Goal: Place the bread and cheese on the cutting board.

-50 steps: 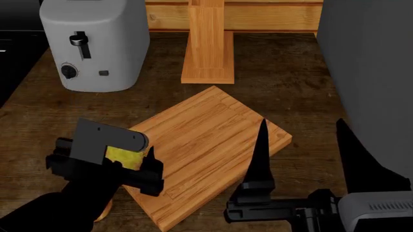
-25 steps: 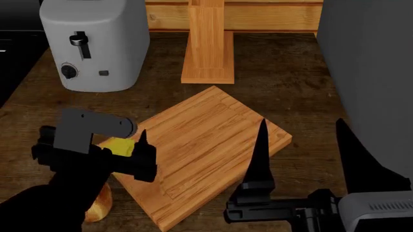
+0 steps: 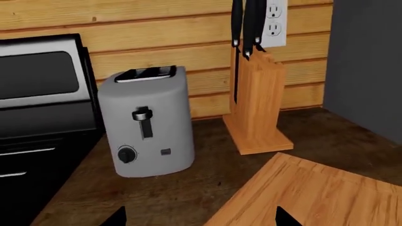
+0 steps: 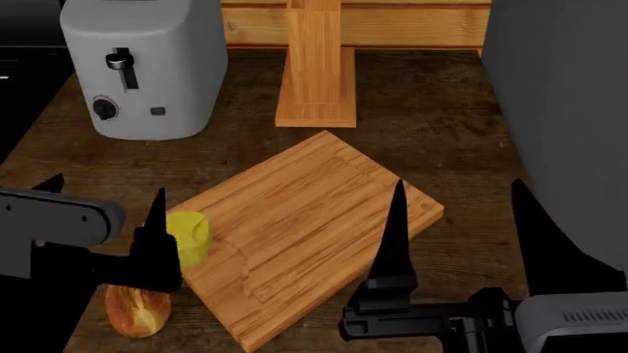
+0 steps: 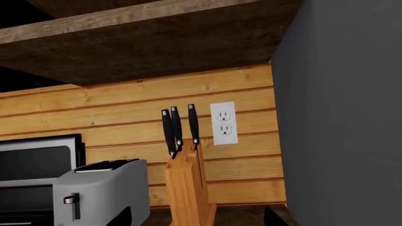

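The cheese (image 4: 188, 237) sits on the left corner of the cutting board (image 4: 314, 220), near the board's edge, and nothing grips it. The bread (image 4: 137, 310) lies on the dark wooden counter (image 4: 442, 125), just beside the board's left edge and nearer to the robot than the cheese; it does not touch the board as far as I can see. The board lies flat and turned diagonally on the counter.

The left gripper (image 4: 103, 213) is beside the cheese, on its left side. Its two fingers are spread apart and empty; one dark fingertip (image 4: 157, 220) stands just next to the cheese. The right gripper (image 4: 457, 220) hovers to the right of the board, its fingers also wide apart and holding nothing.

Behind the board stands a grey toaster (image 4: 143, 66) at the left, and a wooden knife block (image 4: 316, 66) beside it. In the right wrist view, black knife handles (image 5: 178, 127) stick out of the block, with a white wall outlet (image 5: 224, 123) on the plank wall behind.
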Robot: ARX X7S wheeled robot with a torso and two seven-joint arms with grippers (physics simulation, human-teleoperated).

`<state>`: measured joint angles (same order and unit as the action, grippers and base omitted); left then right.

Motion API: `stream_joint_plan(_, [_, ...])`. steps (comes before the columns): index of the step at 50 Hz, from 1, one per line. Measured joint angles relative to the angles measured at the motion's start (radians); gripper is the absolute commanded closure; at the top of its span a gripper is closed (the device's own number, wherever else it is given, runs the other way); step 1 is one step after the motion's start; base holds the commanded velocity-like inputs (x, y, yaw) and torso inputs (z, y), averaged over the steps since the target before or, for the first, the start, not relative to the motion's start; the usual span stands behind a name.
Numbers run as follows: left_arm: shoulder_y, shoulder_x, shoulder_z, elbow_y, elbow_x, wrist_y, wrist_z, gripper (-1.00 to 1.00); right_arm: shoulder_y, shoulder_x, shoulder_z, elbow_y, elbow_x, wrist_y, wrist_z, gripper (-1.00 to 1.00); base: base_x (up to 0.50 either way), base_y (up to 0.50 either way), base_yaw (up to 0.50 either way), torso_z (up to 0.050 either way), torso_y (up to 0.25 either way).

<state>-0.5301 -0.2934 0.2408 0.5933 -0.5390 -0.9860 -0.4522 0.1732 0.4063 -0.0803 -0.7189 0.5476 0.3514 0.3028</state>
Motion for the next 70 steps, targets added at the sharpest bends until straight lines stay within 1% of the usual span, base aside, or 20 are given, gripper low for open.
stream_joint_plan(11, [0.175,-0.054,-0.003,0.106,0.013,0.071,-0.001,-1.00,-0.001,0.004,-0.003,-0.009,0.001,0.002,0.006,-1.00,0.00,0.00,0.00,0.000,0.000])
stream_joint_plan(21, [0.251,-0.071,0.017,0.117,0.029,0.124,0.007,-1.00,0.001,0.007,-0.008,-0.010,0.002,0.001,0.009,-1.00,0.00,0.00,0.00,0.000,0.000])
stream_joint_plan(44, [0.299,-0.042,0.076,0.013,0.057,0.211,0.025,-1.00,-0.001,0.013,-0.008,-0.009,0.012,-0.008,0.012,-1.00,0.00,0.00,0.00,0.000,0.000])
stream_joint_plan(70, [0.316,-0.020,0.086,-0.092,0.070,0.280,0.026,-1.00,0.000,0.020,-0.014,-0.012,0.016,-0.012,0.019,-1.00,0.00,0.00,0.00,0.000,0.000])
